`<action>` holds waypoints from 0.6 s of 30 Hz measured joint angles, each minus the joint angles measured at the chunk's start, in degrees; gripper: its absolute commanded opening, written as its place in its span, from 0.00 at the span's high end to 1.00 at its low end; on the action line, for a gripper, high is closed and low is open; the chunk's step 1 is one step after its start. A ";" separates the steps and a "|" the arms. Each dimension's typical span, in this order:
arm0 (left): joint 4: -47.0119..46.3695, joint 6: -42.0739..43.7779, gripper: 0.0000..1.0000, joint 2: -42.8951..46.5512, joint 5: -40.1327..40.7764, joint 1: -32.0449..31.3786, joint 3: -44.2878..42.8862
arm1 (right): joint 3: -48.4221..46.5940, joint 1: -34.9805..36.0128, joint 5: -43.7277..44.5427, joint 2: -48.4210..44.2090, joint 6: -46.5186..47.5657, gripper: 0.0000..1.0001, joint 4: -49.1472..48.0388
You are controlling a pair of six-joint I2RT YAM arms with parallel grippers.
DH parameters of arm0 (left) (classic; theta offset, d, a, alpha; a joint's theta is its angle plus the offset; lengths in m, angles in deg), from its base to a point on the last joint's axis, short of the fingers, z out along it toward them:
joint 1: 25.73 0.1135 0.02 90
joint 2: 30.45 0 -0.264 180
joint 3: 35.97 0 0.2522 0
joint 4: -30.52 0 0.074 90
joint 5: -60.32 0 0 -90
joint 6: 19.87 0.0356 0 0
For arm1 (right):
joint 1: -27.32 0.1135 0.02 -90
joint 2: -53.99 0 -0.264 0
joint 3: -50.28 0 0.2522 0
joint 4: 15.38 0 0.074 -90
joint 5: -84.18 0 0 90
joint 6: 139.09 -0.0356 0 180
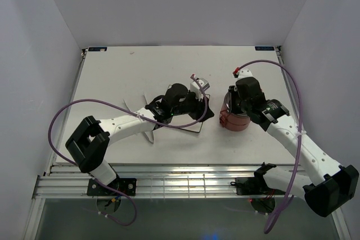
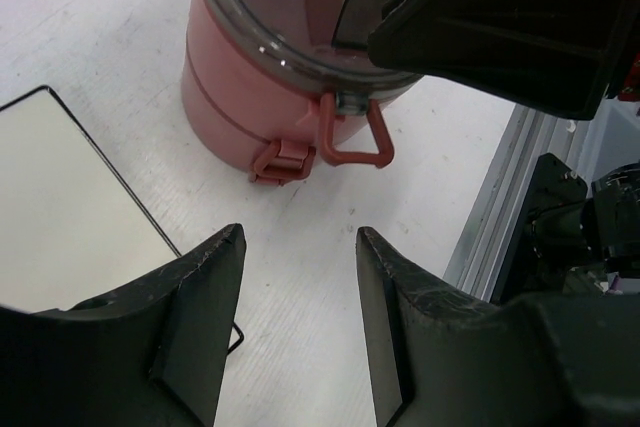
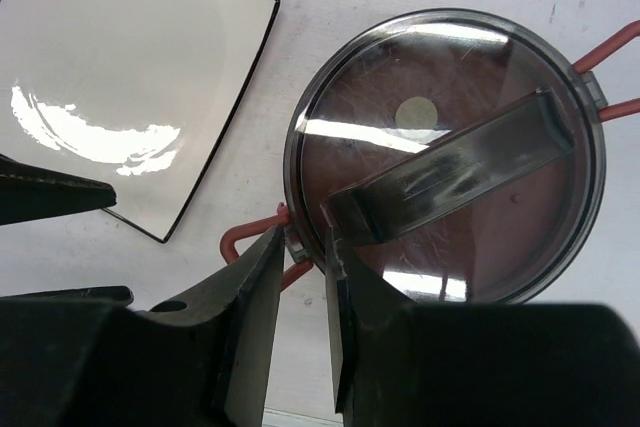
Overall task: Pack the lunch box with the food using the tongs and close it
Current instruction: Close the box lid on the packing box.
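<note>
The lunch box (image 1: 235, 118) stands stacked right of centre, two dusty-red tiers under a clear grey lid (image 3: 445, 147) with a strap handle. A red wire clasp (image 2: 352, 142) hangs loose at its side. My right gripper (image 3: 305, 242) comes down from above, nearly shut, with nothing between its fingers, just above the lid. My left gripper (image 2: 300, 232) hovers open and empty over bare table just left of the box. No food shows in any view. I cannot make out the tongs.
The square white plate (image 3: 130, 67) with a black rim lies empty left of the box, partly under my left arm (image 1: 140, 119). An aluminium rail (image 2: 500, 197) runs along the table's near edge. White walls close in the table.
</note>
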 measured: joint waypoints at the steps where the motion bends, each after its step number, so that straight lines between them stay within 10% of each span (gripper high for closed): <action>1: -0.04 -0.02 0.41 0.00 0.02 -0.13 -0.55 | -0.42 0.00 0.28 -0.22 0.00 0.71 0.24; 18: -1.14 0.04 0.41 -6.58 0.02 -2.19 -4.87 | -1.31 -3.21 6.58 0.79 -3.02 0.64 1.49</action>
